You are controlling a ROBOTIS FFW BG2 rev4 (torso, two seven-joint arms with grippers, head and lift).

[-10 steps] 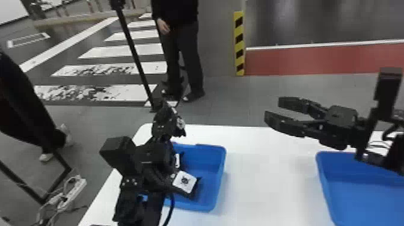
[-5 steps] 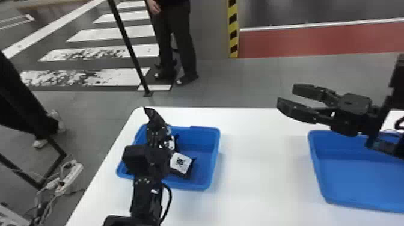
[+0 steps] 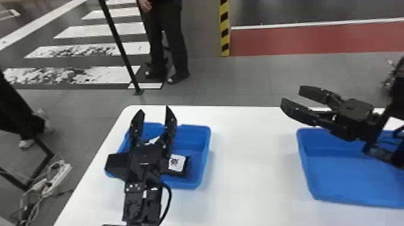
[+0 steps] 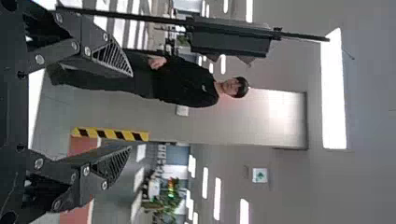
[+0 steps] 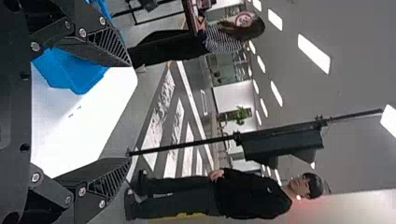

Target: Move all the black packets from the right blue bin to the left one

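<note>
Hanging over the left blue bin [image 3: 205, 144], the left claw [image 3: 154, 109] gapes wide; from its tips, I see a white-labelled black packet [image 3: 178, 163] at five o'clock, inside that bin. The right claw [image 3: 291, 94], also spread, points towards ten o'clock.

And it's two blue bins, left bin [image 3: 197, 138] and right bin [image 3: 342, 180], two grippers, left gripper [image 3: 154, 110] and right gripper [image 3: 291, 95], one white table [image 3: 249, 168], at least one black packet [image 3: 177, 163], one power strip [image 3: 58, 177], one striped post [image 3: 224, 30]
</note>
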